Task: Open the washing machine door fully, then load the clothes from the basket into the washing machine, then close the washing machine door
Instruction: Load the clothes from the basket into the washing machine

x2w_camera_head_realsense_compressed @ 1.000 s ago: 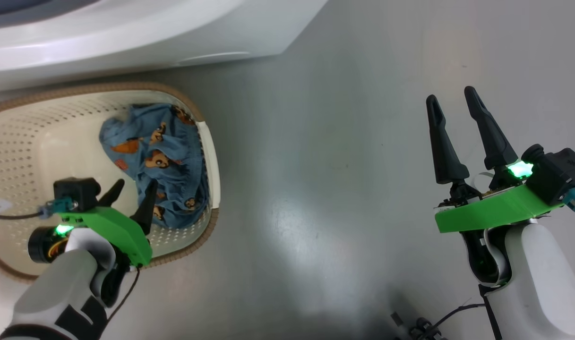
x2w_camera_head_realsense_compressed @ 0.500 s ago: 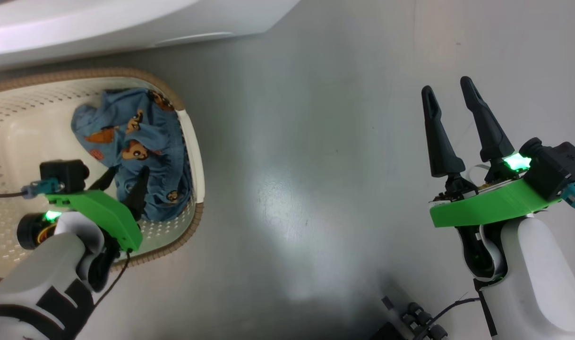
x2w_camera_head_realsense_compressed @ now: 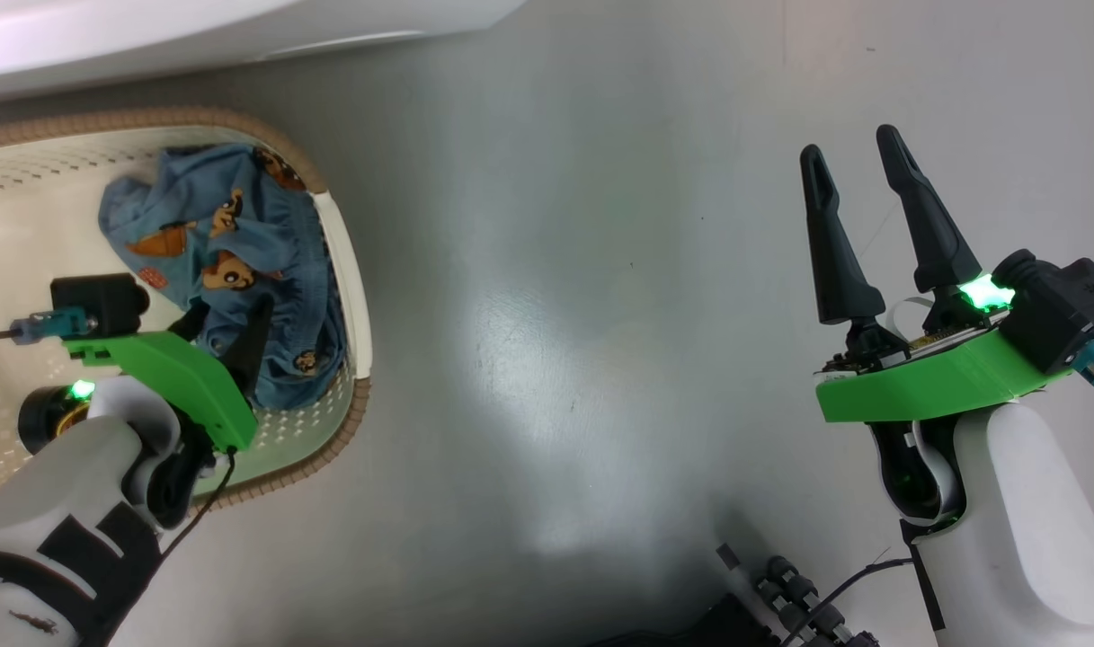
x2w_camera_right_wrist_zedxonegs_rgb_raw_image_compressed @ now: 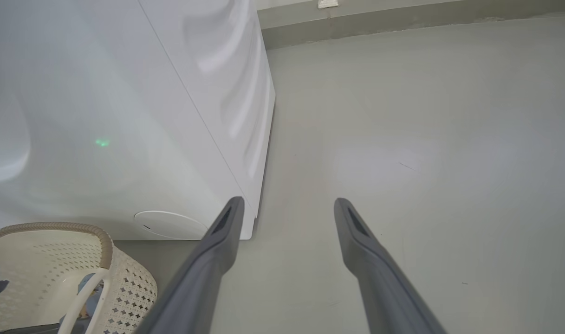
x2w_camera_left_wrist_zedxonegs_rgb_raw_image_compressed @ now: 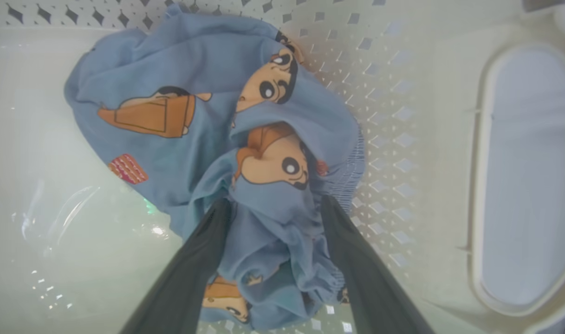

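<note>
Further forward now, left pincer (x2w_camera_left_wrist_zedxonegs_rgb_raw_image_compressed: 275, 203) straddles the clothes (x2w_camera_left_wrist_zedxonegs_rgb_raw_image_compressed: 180, 139), open.

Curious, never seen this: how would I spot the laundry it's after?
Find the white washing machine; on the floor before it stands a cream perforated basket. Crumpled at its handle end lie the clothes, blue fabric printed with orange-brown cartoon figures against pale plastic.

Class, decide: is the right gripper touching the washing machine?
Apart. The head view shows bare floor between the right gripper and the washing machine.
</note>
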Robot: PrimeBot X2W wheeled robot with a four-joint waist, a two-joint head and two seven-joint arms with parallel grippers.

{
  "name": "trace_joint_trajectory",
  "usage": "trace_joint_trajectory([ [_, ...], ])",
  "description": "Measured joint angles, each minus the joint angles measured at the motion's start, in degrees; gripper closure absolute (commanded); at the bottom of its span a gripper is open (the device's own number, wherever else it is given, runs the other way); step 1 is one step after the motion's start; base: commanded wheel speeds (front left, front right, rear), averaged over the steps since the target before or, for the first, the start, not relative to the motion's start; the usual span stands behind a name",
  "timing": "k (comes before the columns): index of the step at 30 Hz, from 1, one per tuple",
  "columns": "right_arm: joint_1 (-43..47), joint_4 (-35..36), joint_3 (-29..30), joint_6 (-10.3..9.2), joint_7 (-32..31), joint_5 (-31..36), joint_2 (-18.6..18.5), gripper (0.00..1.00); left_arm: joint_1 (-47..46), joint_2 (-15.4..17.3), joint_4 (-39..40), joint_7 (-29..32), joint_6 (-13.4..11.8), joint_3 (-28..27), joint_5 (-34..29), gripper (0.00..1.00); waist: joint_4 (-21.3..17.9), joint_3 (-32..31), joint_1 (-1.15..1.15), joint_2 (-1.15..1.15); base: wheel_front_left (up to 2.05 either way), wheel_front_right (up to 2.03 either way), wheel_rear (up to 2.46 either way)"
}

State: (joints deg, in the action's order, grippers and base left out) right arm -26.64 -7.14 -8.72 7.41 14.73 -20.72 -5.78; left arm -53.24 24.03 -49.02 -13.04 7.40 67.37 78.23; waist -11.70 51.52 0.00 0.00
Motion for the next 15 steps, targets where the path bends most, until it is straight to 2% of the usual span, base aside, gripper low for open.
trace_joint_trajectory([
  [2,0.0,0.1,-0.1,0.0,0.0,0.0,0.0,0.0,-0.3,0.3,0.6,0.4,0.0,0.6,1.7,0.0,-0.1,0.2,0.0,0.0,0.0,0.0,0.0],
  [3,0.0,0.1,-0.1,0.0,0.0,0.0,0.0,0.0,-0.5,0.3,0.7,0.5,0.0,1.0,2.3,0.26,-0.1,0.3,0.0,0.0,0.0,0.0,0.0],
  [4,0.0,0.2,-0.1,0.0,0.0,0.0,0.0,0.0,-0.7,0.3,0.8,0.5,0.0,1.3,2.6,0.66,-0.1,0.3,0.0,0.0,0.0,0.0,0.0],
  [5,0.0,0.2,-0.1,0.0,0.0,0.0,0.0,0.0,-1.0,0.3,0.9,0.5,0.0,1.6,2.9,0.91,-0.1,0.3,0.0,0.0,0.0,0.0,0.0],
  [6,0.0,0.2,-0.1,0.0,0.0,0.0,0.0,0.0,-1.2,0.3,1.0,0.5,0.0,1.8,3.3,1.0,-0.1,0.2,0.0,0.0,0.0,0.0,0.0],
  [15,0.0,0.1,0.1,0.0,0.0,0.2,0.0,0.0,-1.1,0.1,1.4,-0.6,0.0,2.9,5.9,1.0,0.5,-1.6,0.0,0.0,0.0,0.0,0.0],
])
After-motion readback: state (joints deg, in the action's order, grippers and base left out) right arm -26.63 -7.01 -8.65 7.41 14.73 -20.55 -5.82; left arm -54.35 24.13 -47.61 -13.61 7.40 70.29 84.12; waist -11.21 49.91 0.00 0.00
